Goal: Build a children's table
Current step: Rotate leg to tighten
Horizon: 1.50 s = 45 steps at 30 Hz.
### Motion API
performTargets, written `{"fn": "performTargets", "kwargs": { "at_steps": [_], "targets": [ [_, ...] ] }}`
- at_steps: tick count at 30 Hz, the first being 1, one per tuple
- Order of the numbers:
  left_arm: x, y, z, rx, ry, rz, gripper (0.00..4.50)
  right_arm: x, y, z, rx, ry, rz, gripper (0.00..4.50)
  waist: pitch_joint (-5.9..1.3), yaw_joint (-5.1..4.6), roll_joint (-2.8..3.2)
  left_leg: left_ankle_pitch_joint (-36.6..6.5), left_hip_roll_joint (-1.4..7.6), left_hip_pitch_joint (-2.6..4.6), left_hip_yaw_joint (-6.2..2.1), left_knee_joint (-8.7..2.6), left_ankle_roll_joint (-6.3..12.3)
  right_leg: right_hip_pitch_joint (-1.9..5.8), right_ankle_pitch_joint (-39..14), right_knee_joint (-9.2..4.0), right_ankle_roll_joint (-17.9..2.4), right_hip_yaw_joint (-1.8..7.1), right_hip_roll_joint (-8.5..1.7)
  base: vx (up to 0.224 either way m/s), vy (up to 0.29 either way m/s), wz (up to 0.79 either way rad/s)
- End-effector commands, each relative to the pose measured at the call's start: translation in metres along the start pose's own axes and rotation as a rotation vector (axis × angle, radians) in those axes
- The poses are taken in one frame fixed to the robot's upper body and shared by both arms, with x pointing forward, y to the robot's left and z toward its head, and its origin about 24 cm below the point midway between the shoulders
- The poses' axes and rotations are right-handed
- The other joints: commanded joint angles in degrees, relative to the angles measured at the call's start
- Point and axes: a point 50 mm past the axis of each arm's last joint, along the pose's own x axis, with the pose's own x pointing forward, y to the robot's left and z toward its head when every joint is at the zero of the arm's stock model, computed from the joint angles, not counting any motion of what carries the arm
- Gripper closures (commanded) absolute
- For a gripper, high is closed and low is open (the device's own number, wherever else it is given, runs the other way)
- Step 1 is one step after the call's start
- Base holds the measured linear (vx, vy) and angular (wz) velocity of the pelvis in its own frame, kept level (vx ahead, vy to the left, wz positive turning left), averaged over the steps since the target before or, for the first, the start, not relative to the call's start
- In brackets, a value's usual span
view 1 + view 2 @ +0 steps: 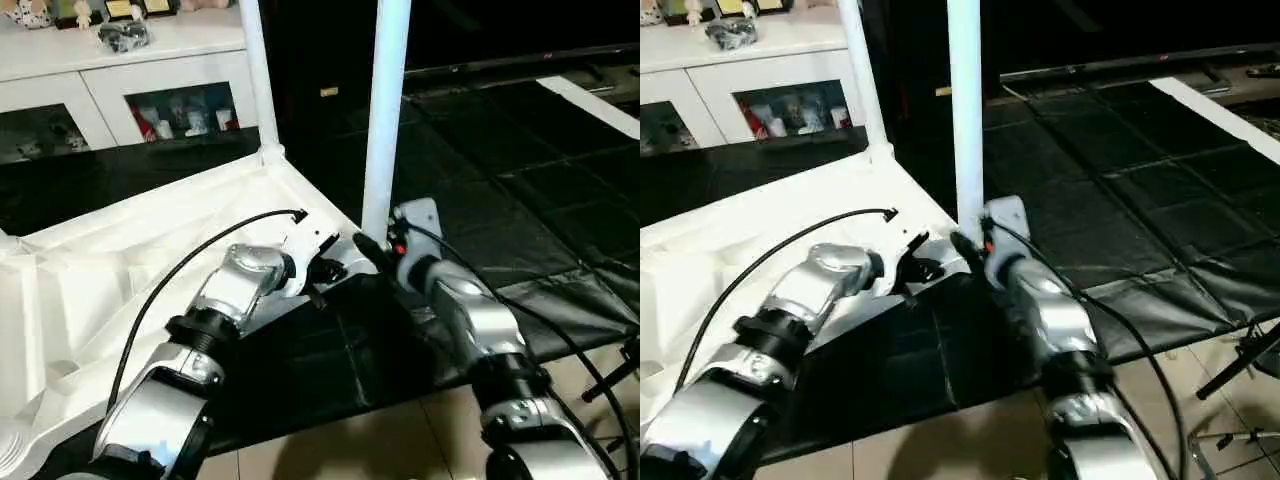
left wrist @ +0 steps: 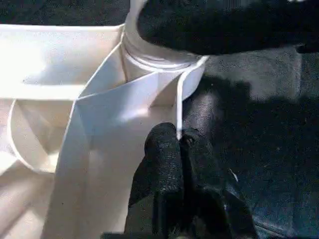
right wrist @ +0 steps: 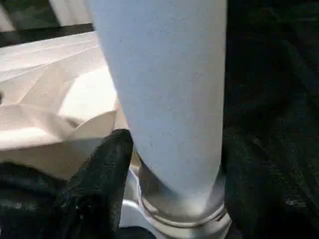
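The children's table lies upside down on a black mat, its ribbed white top [image 1: 110, 270] facing up. Two white legs stand upright in corner sockets: a far one [image 1: 258, 80] and a near one [image 1: 385, 120]. My left gripper [image 1: 322, 268] is shut on the top's thin rim wall [image 2: 178, 107], just beside the near corner socket [image 2: 154, 59]. My right gripper [image 1: 372, 250] sits at the foot of the near leg [image 3: 164, 89], with a black finger [image 3: 102, 174] pressed against each side of the tube above the socket ring.
A white cabinet [image 1: 150, 85] with glass doors and small objects on top stands behind the table. The black mat [image 1: 500, 180] spreads to the right and back. Pale floor tiles [image 1: 350, 440] lie near me. A black stand's legs [image 1: 1240, 370] are at the far right.
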Motion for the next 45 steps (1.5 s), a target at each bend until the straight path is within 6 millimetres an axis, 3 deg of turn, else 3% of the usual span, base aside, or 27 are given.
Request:
{"fn": "performTargets", "kwargs": {
  "at_steps": [1,7,11,17,24,30,34,45],
  "targets": [
    [0.003,-0.009,0.009,0.063,-0.038,-0.075,4.5,0.001,0.022,-0.014,-0.008,0.058,0.202,1.31,-3.43,0.41,-0.59,-4.74,-0.03,-0.94,0.74,-3.7,5.48,4.26,-4.03,-3.81,-14.31,2.14,-1.74,0.0,0.0,0.0],
    [-0.007,-0.007,-0.004,0.118,0.011,-0.16,4.5,-0.036,-0.007,-0.004,-0.115,0.041,0.385,0.71,-3.54,1.23,-0.6,-2.7,0.22,-0.92,0.89,-3.31,8.76,4.33,-0.48,-3.51,-16.11,2.12,-1.77,0.0,0.0,0.0],
    [-0.014,-0.006,-0.012,0.152,0.057,-0.229,4.5,-0.065,-0.023,0.0,-0.186,0.09,0.527,0.36,-3.46,2.01,-0.97,-3.55,0.39,-0.84,0.97,-3.3,9.09,4.42,-2.73,-3.64,-15.94,2.07,-1.68,0.0,0.0,0.0],
    [-0.025,-0.006,-0.022,0.239,0.129,-0.347,4.5,-0.088,-0.04,0.01,-0.242,0.166,0.641,0.03,-3.43,2.17,-1.19,-4.24,0.5,-0.93,0.91,-3.39,8.53,4.28,-5.84,-3.83,-15.45,2.02,-1.79,0.0,0.0,0.0],
    [-0.033,-0.009,-0.026,0.309,0.18,-0.466,4.5,-0.092,-0.043,0.019,-0.285,0.181,0.716,0.03,-3.51,2.88,-1.17,-2.75,0.65,-0.8,1.02,-3.24,8.77,3.98,-4.95,-3.54,-15.88,2.11,-1.81,0.0,0.0,0.0],
    [-0.038,-0.016,-0.027,0.382,0.215,-0.592,4.5,-0.083,-0.036,0.021,-0.304,0.186,0.799,0.03,-3.64,3.64,-1.37,-1.8,0.74,-0.63,1.07,-3.17,8.62,3.86,-3.6,-3.13,-16.51,2.21,-1.83,0.0,0.0,0.0],
    [-0.037,-0.019,-0.025,0.402,0.22,-0.618,4.5,-0.076,-0.031,0.016,-0.295,0.204,0.846,0.39,-3.7,3.93,-1.37,-1.17,0.78,-0.6,1.09,-3.13,8.86,3.78,-2.73,-2.99,-16.88,2.19,-1.86,0.0,0.0,0.0],
    [-0.037,-0.022,-0.023,0.421,0.22,-0.642,4.5,-0.06,-0.017,0.01,-0.286,0.211,0.936,1.29,-3.59,4.37,-1.49,-2.91,0.73,-0.65,1.12,-3.25,7.07,3.77,-5.67,-3.08,-15.92,2.31,-1.91,0.0,0.0,0.0]
  ]
}}
